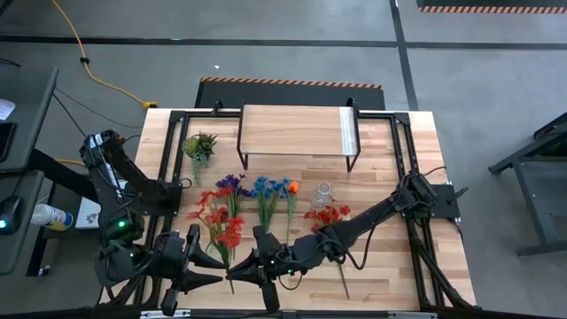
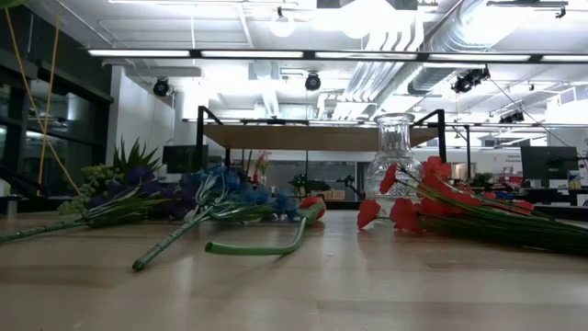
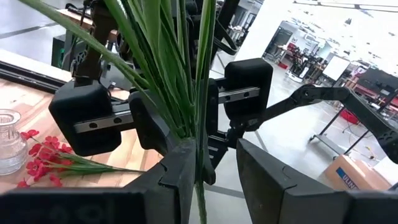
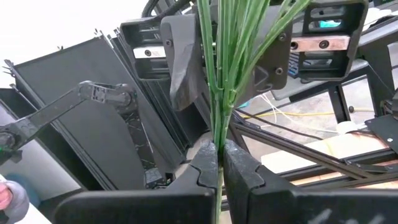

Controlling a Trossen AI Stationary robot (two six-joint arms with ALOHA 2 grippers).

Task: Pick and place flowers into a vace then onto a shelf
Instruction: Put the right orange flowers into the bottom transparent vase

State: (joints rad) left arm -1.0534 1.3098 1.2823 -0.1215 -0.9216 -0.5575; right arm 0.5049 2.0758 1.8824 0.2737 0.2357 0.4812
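The clear glass vase [image 1: 323, 192] stood upright on the tabletop [image 1: 381, 257], nearer the shelf than the front edge, and held no stems. In front of the vase, at the tabletop's front edge, the two pincers met over one red-bloomed flower [image 1: 232, 232]. The right pincer [image 4: 219, 163] was fully closed on that flower's green stem, its fingertips pressed together around it. The left pincer [image 3: 210, 163] faced it with its fingers partly apart; the same stem ran up between them, against one finger, though a firm grip could not be confirmed.

Beside the vase lay a red spray [image 1: 328, 214]. To the vase's other side lay the remaining flowers [image 1: 257, 190]: orange, blue and purple blooms, stems pointing toward the front edge. Beyond the vase, the shelf stood bare at the tabletop's far edge, with a small green spiky plant [image 1: 199, 145] just beside it.

The low view showed the vase's empty interior and the flowers lying flat, but neither pincer. Only the wrist views showed the finger contact on the stem.
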